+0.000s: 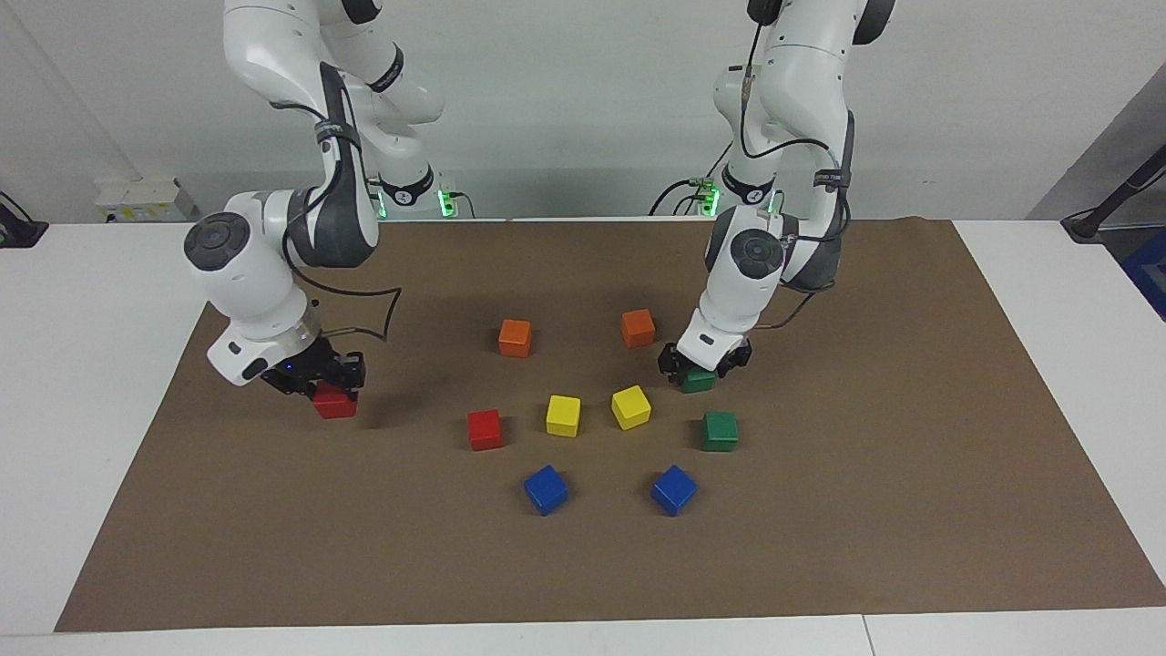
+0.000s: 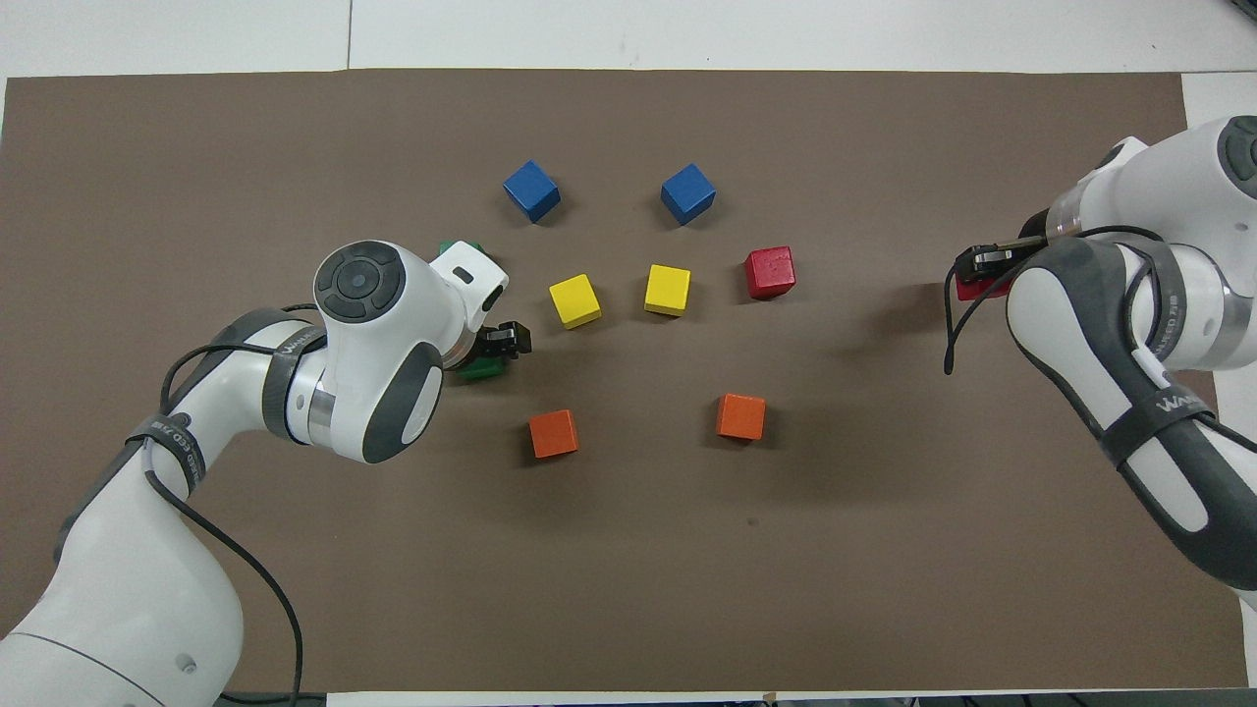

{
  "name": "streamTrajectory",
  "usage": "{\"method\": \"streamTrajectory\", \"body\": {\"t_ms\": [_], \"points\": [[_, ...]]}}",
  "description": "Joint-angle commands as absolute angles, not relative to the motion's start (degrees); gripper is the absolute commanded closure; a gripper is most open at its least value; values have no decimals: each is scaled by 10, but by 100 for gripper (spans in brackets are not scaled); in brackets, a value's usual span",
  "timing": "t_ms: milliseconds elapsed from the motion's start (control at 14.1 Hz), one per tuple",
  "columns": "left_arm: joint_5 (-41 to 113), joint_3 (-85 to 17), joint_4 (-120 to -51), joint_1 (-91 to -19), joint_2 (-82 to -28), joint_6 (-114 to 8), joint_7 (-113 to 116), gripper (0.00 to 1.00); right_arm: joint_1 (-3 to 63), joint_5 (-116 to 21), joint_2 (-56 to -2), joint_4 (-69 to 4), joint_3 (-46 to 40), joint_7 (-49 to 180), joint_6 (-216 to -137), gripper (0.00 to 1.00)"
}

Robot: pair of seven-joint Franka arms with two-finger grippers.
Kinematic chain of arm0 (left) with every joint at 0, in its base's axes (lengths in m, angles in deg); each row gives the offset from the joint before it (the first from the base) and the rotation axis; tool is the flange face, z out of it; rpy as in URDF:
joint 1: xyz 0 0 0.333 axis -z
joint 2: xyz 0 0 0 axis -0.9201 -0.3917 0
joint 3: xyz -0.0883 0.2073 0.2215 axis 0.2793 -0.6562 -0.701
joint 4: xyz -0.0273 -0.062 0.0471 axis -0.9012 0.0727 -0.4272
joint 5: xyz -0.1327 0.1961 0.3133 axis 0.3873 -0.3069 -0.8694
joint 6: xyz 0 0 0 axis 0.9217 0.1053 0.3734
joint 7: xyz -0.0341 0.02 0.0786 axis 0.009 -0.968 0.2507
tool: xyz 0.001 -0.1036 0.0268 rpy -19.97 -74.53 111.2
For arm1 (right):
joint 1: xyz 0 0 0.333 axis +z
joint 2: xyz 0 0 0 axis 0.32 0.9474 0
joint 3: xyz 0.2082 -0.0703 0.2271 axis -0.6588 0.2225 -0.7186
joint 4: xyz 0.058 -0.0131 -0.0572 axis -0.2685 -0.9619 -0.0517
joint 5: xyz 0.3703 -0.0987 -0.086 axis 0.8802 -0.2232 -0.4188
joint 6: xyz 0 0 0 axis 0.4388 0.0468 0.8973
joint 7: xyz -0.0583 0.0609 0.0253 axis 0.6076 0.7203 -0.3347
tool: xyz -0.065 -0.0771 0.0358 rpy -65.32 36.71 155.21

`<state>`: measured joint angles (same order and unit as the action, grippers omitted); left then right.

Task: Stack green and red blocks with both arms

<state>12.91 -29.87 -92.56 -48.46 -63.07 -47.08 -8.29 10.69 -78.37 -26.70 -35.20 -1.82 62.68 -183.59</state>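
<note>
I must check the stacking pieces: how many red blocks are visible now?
2. One red block is held in the right hand toward the right arm's end of the mat; the other red block lies beside a yellow block.

2 white arms (image 1: 273, 264) | dark grey joint caps | black cables

We see a white tabletop (image 1: 109, 383) largely covered by a brown mat (image 1: 820, 547). Above the mat rises a plain pale wall (image 1: 583, 109), evenly lit.
</note>
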Motion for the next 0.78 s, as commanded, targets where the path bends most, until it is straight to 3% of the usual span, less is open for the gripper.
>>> {"method": "streamTrajectory", "body": {"t_ms": [0,71,142,496,567,709], "points": [[133,-306,-939,-474,-625,-488,-102,27,97,-784,-263,-379,-27,648,-1878,100],[133,-306,-939,-474,-625,-488,-108,49,96,-784,-262,-385,-26,658,-1884,100],[133,-306,-939,-475,-625,-487,-108,99,94,-784,-260,-390,-26,666,-1887,100],[133,-306,-928,-481,-618,-465,-104,100,96,-784,-260,-418,-26,672,-1919,100],[133,-307,-918,-484,-613,-449,-104,100,97,-784,-260,-421,-26,674,-1920,97],[132,-307,-895,-510,-584,-401,-102,100,97,-784,-260,-423,-26,675,-1920,83]]}}
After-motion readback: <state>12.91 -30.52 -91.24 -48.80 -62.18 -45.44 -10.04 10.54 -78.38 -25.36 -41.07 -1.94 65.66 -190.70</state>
